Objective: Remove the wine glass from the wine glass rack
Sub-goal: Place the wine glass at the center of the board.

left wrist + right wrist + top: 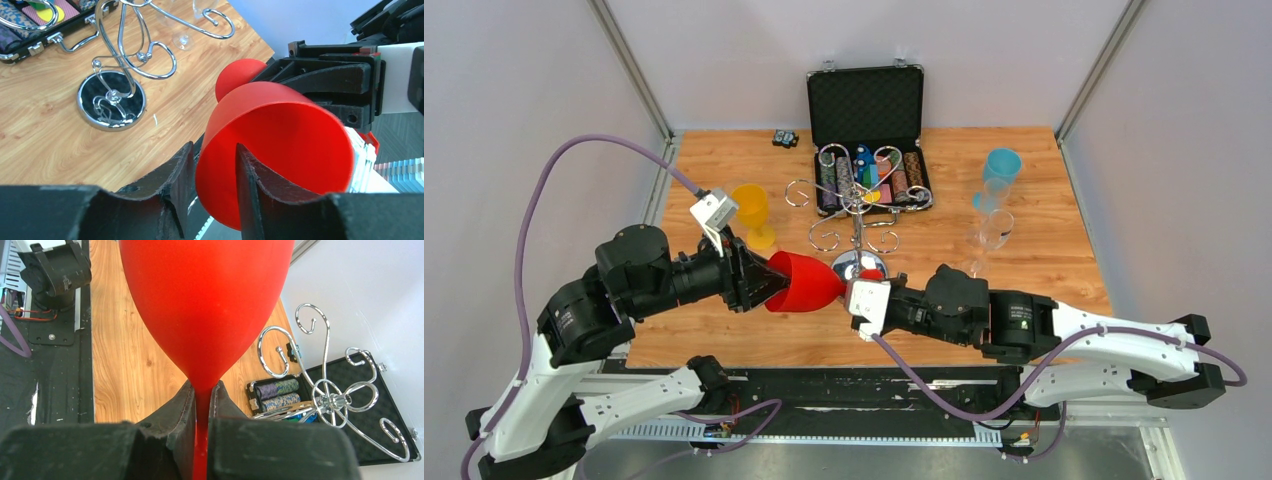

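One red wine glass [809, 283], off the rack [857, 228] and held in mid-air just in front of its round base. Lying level, long axis running crosswise to the rack's pole, mouth toward the left, foot toward the right. Right gripper [202, 388] clamped tight on the thin stem just below the bowl. Left gripper [214, 152] partly open astride the rim, one finger [252, 172] inside the bowl, the other outside; no telling whether pressing on the wall. Five glasses in all: the red one, one yellow [750, 208] left of the rack, one blue [1002, 165] and two clear [996, 228] to its right. One open chip case [866, 105] behind the rack.
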{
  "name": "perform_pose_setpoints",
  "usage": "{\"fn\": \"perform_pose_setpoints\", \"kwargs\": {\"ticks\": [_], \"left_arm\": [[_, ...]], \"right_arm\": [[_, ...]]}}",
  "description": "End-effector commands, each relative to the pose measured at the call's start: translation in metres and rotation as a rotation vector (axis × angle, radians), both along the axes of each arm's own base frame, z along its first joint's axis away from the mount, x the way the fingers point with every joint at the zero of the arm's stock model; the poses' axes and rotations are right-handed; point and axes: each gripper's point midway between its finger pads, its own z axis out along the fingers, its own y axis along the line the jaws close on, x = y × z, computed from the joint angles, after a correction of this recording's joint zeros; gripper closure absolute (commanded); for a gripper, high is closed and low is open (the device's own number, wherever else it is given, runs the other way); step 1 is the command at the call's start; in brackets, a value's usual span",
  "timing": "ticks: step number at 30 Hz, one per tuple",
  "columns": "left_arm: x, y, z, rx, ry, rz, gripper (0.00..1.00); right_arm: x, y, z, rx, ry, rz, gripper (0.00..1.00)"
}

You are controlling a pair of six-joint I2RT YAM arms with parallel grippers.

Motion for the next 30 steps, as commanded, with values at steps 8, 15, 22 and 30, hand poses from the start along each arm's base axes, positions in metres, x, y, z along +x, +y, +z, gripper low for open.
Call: {"fn": "perform_pose_setpoints", "kwargs": {"ticks": [8, 15, 22, 30], "left_arm": [[0.0, -0.006, 0.006, -0.02, -0.012, -0.02, 0.72], [0.007, -0.012, -0.005, 0.016, 0.0, -0.017, 1.0], [0.017, -0.016, -0.018, 0.068, 0.004, 0.003, 1.0], [0.034, -0.02, -0.041, 0.107, 0.053, 0.005, 1.0]], "right_arm": [[0.006, -0.004, 0.001, 0.033, -0.026, -0.045, 1.0], [0.008, -0.005, -0.004, 0.028, -0.032, -0.057, 1.0], [0.012, -0.01, -0.014, 0.021, -0.032, -0.086, 0.93], [0.016, -0.027, -0.018, 0.049, -0.014, -0.133, 0.51]]}}
